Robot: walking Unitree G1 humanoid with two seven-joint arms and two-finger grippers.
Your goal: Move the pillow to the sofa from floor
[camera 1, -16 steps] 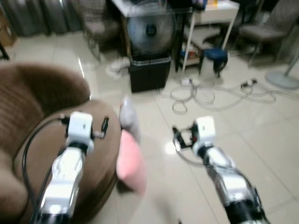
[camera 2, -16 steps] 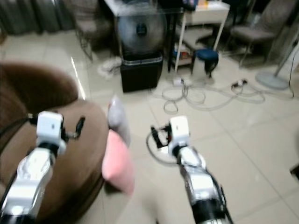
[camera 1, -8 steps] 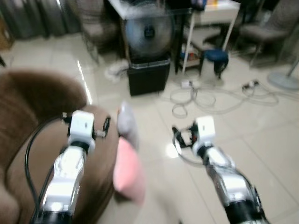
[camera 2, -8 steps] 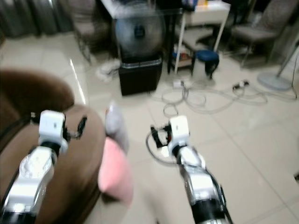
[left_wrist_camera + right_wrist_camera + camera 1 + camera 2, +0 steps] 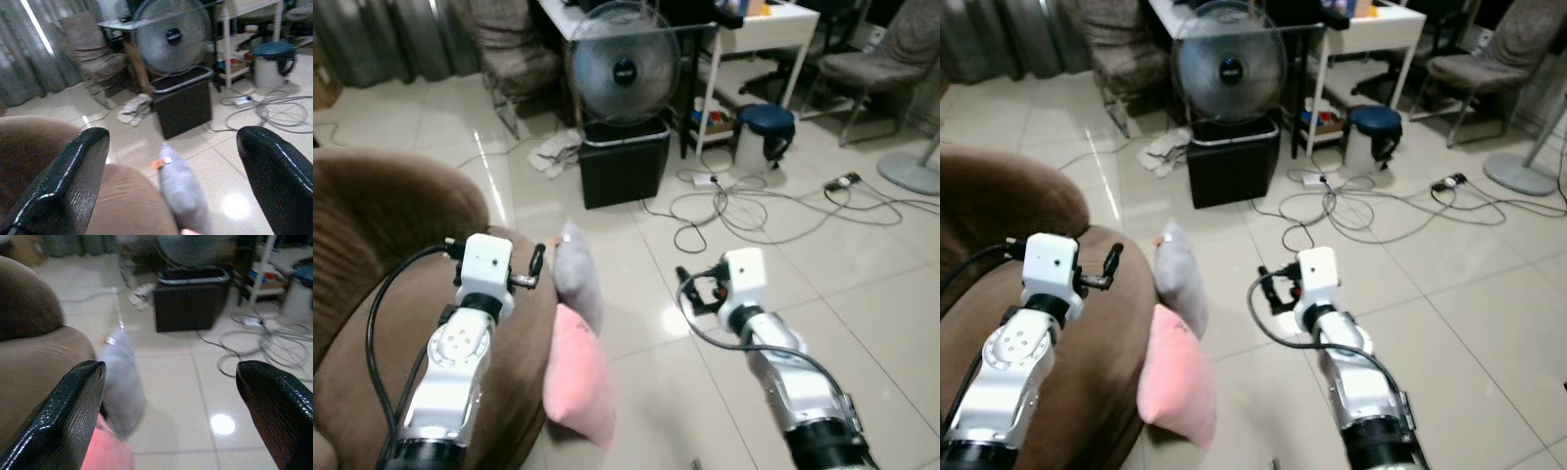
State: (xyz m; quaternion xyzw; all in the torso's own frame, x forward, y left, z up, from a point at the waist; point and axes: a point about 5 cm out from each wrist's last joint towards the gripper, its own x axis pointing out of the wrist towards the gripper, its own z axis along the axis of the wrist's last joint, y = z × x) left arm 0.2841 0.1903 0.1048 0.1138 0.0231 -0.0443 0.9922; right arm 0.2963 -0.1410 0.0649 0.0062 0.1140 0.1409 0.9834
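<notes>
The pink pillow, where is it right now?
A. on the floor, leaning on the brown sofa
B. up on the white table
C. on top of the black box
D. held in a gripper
A: the pink pillow stands on the tiled floor against the brown sofa, next to a grey pillow; both grippers hover open with nothing in them.

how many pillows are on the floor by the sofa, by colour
pink pillow: 1
grey pillow: 1
total: 2, both leaning against the brown sofa
</notes>
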